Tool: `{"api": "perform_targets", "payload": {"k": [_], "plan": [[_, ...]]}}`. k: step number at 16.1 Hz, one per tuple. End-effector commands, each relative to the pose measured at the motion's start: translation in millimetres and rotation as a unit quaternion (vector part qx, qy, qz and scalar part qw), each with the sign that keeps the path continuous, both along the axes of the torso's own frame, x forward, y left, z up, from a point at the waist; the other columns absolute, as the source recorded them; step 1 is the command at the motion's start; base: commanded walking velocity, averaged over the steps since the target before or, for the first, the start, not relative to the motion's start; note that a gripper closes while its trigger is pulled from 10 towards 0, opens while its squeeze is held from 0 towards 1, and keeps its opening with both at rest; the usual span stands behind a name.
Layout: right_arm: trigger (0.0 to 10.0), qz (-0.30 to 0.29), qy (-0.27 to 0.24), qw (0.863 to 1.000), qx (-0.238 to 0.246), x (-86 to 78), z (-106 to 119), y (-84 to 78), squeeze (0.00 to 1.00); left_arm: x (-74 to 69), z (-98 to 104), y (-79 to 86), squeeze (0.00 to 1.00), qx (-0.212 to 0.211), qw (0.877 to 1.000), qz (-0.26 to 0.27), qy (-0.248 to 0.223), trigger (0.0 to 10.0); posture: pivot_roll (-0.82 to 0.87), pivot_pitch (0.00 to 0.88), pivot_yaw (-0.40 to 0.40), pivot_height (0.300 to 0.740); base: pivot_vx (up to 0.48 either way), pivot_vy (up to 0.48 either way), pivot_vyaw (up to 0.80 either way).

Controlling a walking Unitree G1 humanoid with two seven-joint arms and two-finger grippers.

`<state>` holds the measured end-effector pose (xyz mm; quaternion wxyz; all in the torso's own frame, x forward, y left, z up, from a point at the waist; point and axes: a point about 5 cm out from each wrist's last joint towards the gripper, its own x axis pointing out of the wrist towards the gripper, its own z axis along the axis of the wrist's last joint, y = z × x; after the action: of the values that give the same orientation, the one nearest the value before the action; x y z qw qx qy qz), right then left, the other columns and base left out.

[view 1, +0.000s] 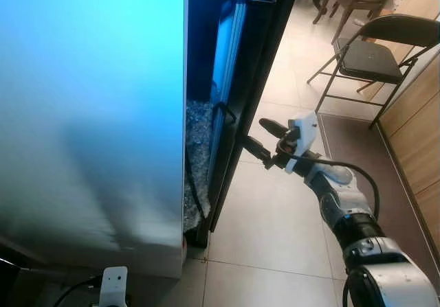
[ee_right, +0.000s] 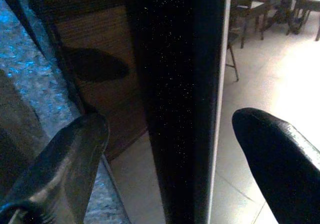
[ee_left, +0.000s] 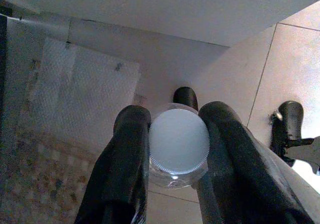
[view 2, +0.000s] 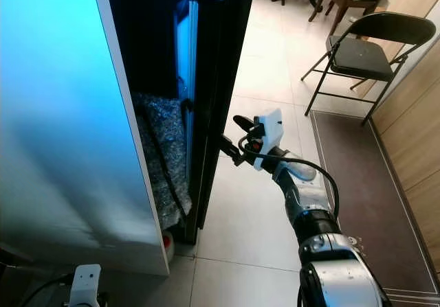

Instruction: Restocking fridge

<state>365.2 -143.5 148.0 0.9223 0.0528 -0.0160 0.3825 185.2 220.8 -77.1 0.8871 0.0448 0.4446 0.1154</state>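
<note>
Two tools at work: the right tool (view 1: pixel 260 137) straddles the fridge door (view 2: pixel 216 80) edge, fingers wide; the left tool (ee_left: pixel 172 144) pinches a bottle (ee_left: pixel 179 146) near the floor. A slipping door could swing shut; a loose pinch could drop the bottle.

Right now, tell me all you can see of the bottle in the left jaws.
The bottle appears end-on in the left wrist view: a round white screw cap with a ribbed edge, and beneath it a rim of clear, plastic-looking shoulder. The left gripper is closed on it, one black finger pressing each side just below the cap. Its body, label and contents are hidden behind the cap. It hangs above pale floor tiles, beside the fridge's white side.
</note>
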Motion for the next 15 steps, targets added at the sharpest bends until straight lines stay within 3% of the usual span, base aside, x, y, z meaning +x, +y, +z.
{"api": "perform_targets", "payload": {"k": [1,5,12,15], "plan": [[10.0,-0.020,-0.007,1.000,-0.005,3.0,2,-5.2,0.00,-2.8,-3,-6.4,0.00,-0.009,1.000,-0.004,0.006,10.0,-0.10,0.132,-0.141,0.740,0.000,0.000,0.00],[10.0,-0.101,-0.014,0.995,-0.023,7.1,-1,-20.5,0.00,-7.6,-5,-5.1,0.00,-0.008,1.000,-0.004,0.012,10.0,-0.10,0.134,-0.139,0.740,0.000,0.000,0.00],[10.0,-0.154,-0.012,0.987,-0.034,6.0,-9,-35.7,0.00,-9.9,-6,-5.5,0.00,-0.009,1.000,-0.007,0.018,10.0,-0.11,0.136,-0.134,0.740,0.000,0.000,0.00],[10.0,-0.152,-0.016,0.988,-0.037,8.4,-6,-34.6,0.00,-9.3,-6,-5.2,0.00,-0.008,1.000,-0.007,0.018,10.0,-0.10,0.135,-0.133,0.740,0.000,0.000,0.00]]}}
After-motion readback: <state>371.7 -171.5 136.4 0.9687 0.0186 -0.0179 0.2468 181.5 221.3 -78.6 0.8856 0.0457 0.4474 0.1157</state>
